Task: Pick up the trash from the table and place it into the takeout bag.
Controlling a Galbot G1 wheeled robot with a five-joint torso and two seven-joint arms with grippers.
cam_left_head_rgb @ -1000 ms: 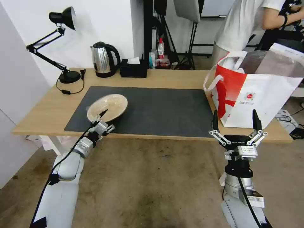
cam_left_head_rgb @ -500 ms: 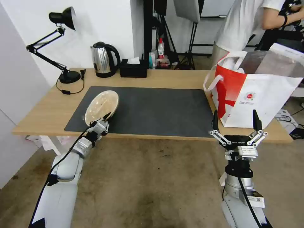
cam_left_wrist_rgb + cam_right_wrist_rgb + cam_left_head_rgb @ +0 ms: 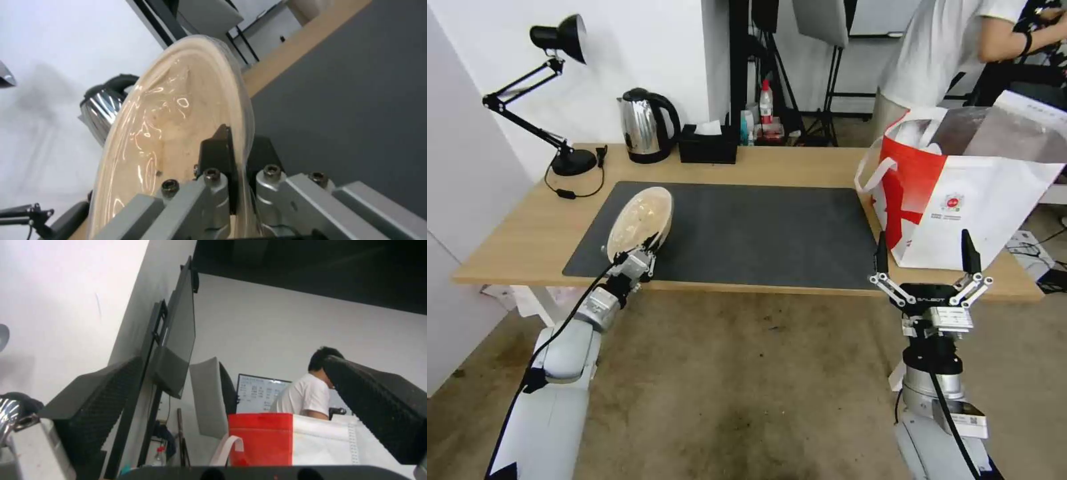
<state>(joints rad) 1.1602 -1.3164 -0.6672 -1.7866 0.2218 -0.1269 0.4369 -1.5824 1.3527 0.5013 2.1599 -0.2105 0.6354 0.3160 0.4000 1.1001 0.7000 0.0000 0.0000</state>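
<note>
Left tool [image 3: 639, 248] is clamped on the near rim of the shallow beige bowl [image 3: 639, 219], one finger inside the rim and one outside. Left wrist view confirms it: black fingertips [image 3: 217, 150] pinch the bowl's [image 3: 173, 133] edge, which has a clear glossy film over it. Bowl is tipped up steeply on edge, opening facing the robot's left, sitting over the left end of the dark grey mat [image 3: 760, 227], near the front edge of the surface [image 3: 527, 233]. Can't tell whether its lower rim touches the mat. Right tool [image 3: 924, 263] is wide open, holding nothing, fingers pointing up, parked in front of the surface's near edge just below the takeout bag [image 3: 974, 200]. Bag stands upright at the right end of the surface, red panel facing the mat, mouth open with silvery lining visible. Right wrist view looks up between the two spread fingers [image 3: 93, 400] at the bag's [image 3: 311, 436] red and white sides. At the back of the surface: steel kettle [image 3: 647, 127], black tissue box [image 3: 708, 143], black desk lamp [image 3: 560, 93].
</note>
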